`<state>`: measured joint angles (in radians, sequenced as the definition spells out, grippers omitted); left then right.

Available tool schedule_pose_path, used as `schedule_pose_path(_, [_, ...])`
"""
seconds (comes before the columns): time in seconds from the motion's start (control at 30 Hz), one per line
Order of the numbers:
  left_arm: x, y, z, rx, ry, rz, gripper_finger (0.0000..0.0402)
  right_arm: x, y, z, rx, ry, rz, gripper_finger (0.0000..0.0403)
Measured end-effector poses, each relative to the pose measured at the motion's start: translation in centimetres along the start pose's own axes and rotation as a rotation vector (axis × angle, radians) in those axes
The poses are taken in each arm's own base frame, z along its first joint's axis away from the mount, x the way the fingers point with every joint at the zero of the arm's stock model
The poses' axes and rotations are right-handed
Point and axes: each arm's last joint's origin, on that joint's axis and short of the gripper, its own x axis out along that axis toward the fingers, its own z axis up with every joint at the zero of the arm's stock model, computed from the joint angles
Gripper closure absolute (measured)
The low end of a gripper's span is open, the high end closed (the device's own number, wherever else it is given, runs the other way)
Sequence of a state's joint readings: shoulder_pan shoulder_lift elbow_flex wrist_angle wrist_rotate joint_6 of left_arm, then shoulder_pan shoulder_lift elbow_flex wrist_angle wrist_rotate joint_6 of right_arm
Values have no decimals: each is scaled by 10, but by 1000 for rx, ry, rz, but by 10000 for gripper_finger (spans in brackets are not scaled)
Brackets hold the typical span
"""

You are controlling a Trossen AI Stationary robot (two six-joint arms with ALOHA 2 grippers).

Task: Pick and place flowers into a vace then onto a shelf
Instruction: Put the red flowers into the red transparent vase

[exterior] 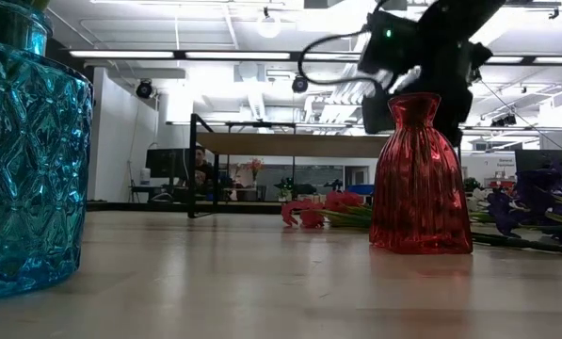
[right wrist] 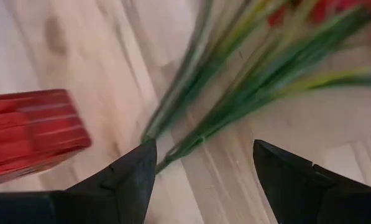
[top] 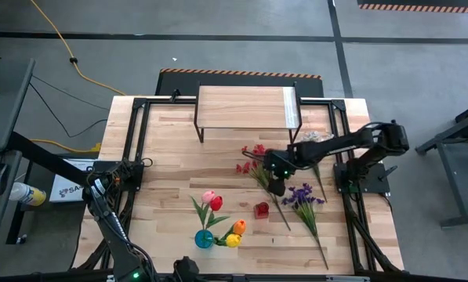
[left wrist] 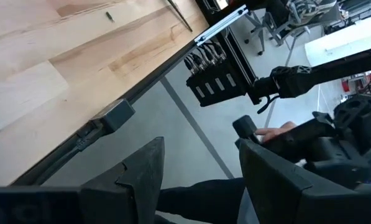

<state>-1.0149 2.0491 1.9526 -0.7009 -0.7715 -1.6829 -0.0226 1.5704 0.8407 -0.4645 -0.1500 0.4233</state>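
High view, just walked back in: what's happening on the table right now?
The right end effector hangs open over the stems of the red sprig, beside the red vase, with nothing gripped yet. The blue vase already holds tulips. A purple sprig lies on the table, and the shelf is bare. The left end effector waits, open, off the table's front edge.

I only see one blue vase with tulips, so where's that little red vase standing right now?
From above, the red vase stands right of the tulip-filled blue vase, just below the right gripper and beside the purple sprig.
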Motion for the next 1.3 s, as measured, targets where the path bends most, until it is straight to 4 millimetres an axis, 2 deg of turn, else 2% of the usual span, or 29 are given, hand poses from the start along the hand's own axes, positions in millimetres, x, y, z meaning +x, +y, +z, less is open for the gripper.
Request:
schedule_pose_path(0.43, [0, 3, 0, 24, -3, 25, 163, 24, -6, 4, 97, -26, -8, 147])
schedule_pose_path(0.63, [0, 3, 0, 23, -4, 25, 163, 32, -7, 5, 126, -25, -43, 170])
schedule_pose_path(0.8, [0, 3, 0, 23, -4, 25, 163, 36, -1, 1, 103, -30, -84, 210])
schedule_pose_path(0.97, [0, 3, 1, 23, -4, 25, 163, 32, 2, -2, 91, -22, -73, 268])
schedule_pose_path(1.3, [0, 3, 1, 26, -4, 25, 163, 14, 9, 0, 55, -46, 38, 393])
